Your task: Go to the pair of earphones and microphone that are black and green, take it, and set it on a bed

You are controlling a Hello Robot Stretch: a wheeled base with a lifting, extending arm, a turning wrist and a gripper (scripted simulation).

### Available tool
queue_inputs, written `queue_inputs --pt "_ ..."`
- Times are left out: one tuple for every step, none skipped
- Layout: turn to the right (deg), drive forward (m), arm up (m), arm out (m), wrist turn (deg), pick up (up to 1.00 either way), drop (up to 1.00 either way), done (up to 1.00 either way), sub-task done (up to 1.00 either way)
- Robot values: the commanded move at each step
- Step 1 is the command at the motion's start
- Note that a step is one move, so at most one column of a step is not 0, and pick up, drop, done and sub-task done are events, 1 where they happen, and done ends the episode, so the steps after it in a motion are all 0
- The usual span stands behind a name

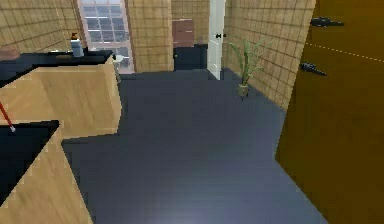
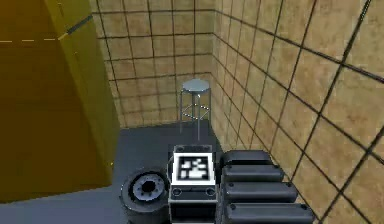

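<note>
In the arm side view the arm's dark stacked segments (image 2: 255, 185) lie low at the bottom edge. Beside them sits a white square with black marks (image 2: 195, 167). Left of that square is the gripper's dark rounded body (image 2: 148, 190), over the dark floor. I cannot make out its far end, so I cannot tell whether it holds anything.
Black-topped wooden counters (image 1: 60, 90) line the forward view's left, with a small jar (image 1: 76, 45) and a thin red thing (image 1: 8, 115). Ahead are a window (image 1: 103, 25), an open white door (image 1: 216, 40) and a potted plant (image 1: 243, 65). A tall yellow-brown cabinet (image 1: 335, 120) stands right. A round stool (image 2: 196, 95) stands in the tiled corner.
</note>
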Motion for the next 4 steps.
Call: queue_inputs --pt "0.0 1.00 0.00 0.00 0.0 0.00 0.00 0.00 0.00" --pt "0.0 1.00 0.00 0.00 0.0 0.00 0.00 0.00 0.00" --pt "0.0 1.00 0.00 0.00 0.0 0.00 0.00 0.00 0.00" --pt "0.0 1.00 0.00 0.00 0.0 0.00 0.00 0.00 0.00"
